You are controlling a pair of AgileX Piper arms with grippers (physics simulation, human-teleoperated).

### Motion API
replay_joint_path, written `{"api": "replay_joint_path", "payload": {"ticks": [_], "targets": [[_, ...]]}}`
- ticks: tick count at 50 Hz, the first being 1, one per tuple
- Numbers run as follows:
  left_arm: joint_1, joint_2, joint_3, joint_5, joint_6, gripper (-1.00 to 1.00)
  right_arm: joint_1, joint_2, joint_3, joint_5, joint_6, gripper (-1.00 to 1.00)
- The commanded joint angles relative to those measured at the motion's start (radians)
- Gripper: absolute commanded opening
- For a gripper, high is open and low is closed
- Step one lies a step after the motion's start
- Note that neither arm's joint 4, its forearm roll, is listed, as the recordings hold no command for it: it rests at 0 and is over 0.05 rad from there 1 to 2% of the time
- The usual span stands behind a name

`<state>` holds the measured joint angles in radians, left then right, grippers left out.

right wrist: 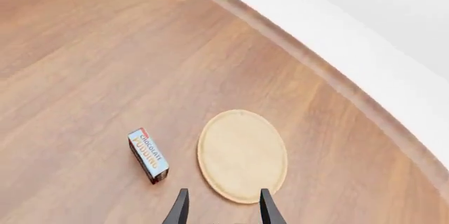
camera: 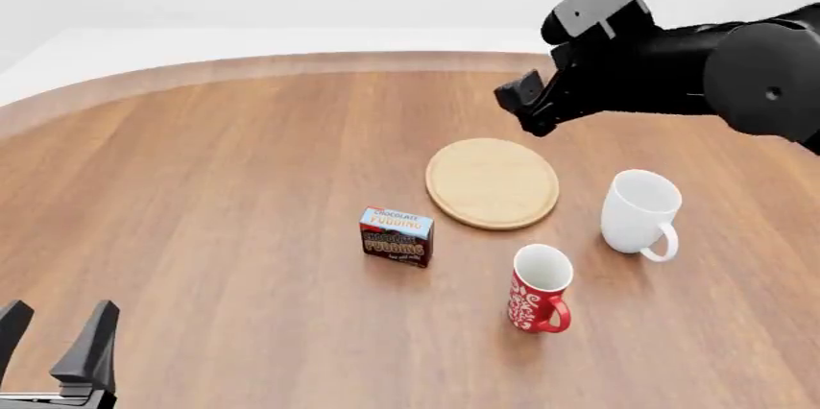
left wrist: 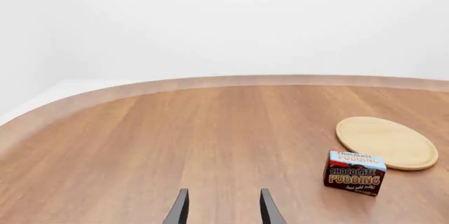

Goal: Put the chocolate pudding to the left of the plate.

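chocolate pudding (camera: 396, 236) upright, brown carton, blue top, both arms' fingers apart, empty

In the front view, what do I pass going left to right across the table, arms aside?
Chocolate pudding → plate → red patterned mug → white mug.

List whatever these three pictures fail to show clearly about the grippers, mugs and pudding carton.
- Right gripper: in the front view the right edge crops its black arm.
- Left gripper: the front view's bottom edge crops its body.
- White ceramic mug and red patterned mug: outside both wrist views.
- Dark brown chocolate pudding carton: small print unreadable everywhere.
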<state>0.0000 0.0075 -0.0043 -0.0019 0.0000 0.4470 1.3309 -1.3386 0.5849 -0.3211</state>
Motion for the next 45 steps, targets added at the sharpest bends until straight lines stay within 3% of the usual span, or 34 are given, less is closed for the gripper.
{"api": "replay_joint_path", "payload": {"ticks": [1, 6, 29, 45], "targets": [[0.000, 0.000, 0.000, 0.000, 0.000, 1.00, 0.094, 0.162, -0.114, 0.104, 0.011, 1.00], [0.000, 0.000, 0.000, 0.000, 0.000, 1.00, 0.143, 0.194, -0.101, 0.126, 0.011, 1.00], [0.000, 0.000, 0.000, 0.000, 0.000, 1.00, 0.137, 0.295, -0.093, 0.094, 0.028, 1.00], [0.000, 0.000, 0.000, 0.000, 0.000, 1.00, 0.146, 0.416, -0.162, 0.083, 0.031, 1.00]]}}
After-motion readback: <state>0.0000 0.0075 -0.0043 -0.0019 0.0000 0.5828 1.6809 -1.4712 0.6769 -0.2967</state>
